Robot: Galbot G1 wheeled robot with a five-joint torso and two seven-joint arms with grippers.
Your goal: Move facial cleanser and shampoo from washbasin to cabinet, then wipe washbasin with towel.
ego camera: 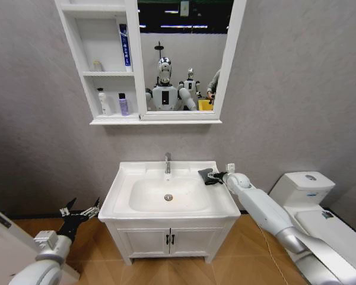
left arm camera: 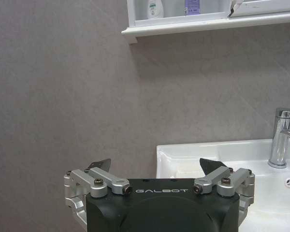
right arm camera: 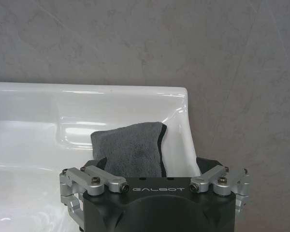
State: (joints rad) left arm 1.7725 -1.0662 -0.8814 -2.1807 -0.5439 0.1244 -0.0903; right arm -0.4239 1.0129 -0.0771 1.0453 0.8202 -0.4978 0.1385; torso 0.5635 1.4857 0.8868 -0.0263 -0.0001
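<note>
The white washbasin stands in the middle with its chrome faucet. A dark grey towel lies on its back right corner. My right gripper is open at the towel, and in the right wrist view the towel lies between its spread fingers. My left gripper hangs open and holds nothing, low beside the basin's left side. On the wall, the cabinet holds a white bottle and a purple bottle in its lowest niche. A blue tube stands higher up. I cannot tell which is the cleanser or the shampoo.
A white toilet stands close to the right, beneath my right arm. Below the basin is a two-door floor vanity on a wood floor. The left wrist view shows the basin edge, the faucet and the cabinet's bottom ledge.
</note>
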